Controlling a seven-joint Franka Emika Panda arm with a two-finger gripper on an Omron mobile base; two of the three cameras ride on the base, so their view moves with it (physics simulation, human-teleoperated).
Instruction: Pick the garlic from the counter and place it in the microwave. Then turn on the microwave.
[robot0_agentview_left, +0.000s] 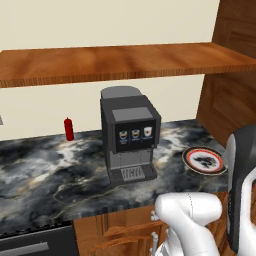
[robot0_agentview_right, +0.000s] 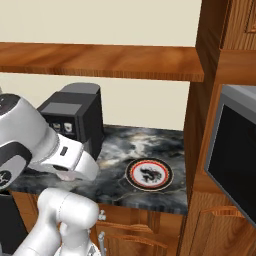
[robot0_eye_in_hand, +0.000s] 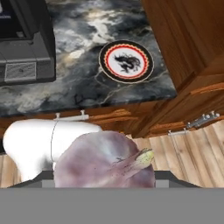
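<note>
Between the fingertips, garlic (robot0_eye_in_hand: 105, 159), above counter (robot0_eye_in_hand: 87, 83) edge

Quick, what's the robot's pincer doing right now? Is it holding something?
Pincer: closed on the garlic, held above the floor in front of the counter.

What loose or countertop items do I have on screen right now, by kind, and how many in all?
Garlic, large in the hand view: 1
Red-rimmed plate: 1
Red bottle: 1
Coffee machine: 1
Total: 4
</note>
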